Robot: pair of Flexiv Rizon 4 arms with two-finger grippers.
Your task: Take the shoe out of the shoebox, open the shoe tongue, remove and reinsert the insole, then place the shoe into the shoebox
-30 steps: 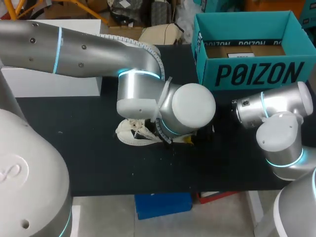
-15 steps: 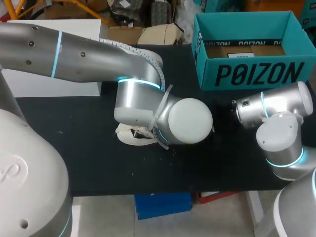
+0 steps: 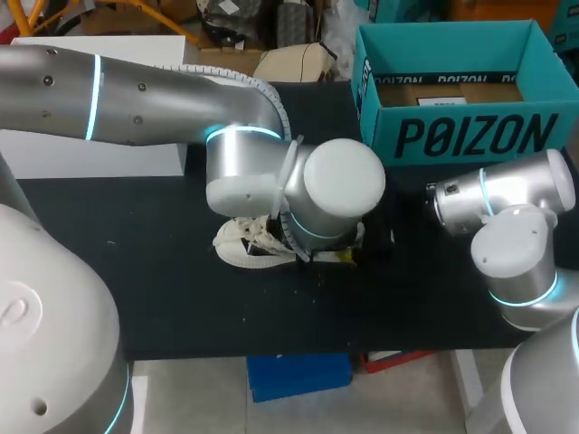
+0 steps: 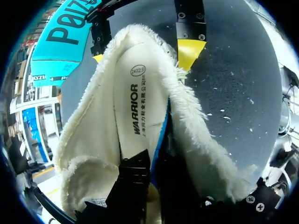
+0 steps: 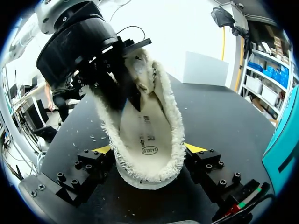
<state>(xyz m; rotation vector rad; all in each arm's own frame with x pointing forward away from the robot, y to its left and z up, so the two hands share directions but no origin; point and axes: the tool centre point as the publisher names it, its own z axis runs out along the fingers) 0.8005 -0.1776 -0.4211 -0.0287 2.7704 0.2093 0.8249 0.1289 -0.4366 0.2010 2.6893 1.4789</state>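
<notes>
A white shoe with a fleece lining lies mid-table, mostly hidden under my left wrist. In the left wrist view the left gripper is down inside the shoe, shut on the edge of the white printed insole. The right gripper has a yellow-tipped finger against each side of the shoe's heel, holding it. Both fingertips show beside the heel in the left wrist view. The teal shoebox stands open at the back right.
A white box sits at the table's back left. The black tabletop is bare at the front left. The shoebox's wall is close beside my right gripper.
My left wrist shifted and turned slightly over the shoe. More of the shoe's laces now shows. The right arm has not moved.
</notes>
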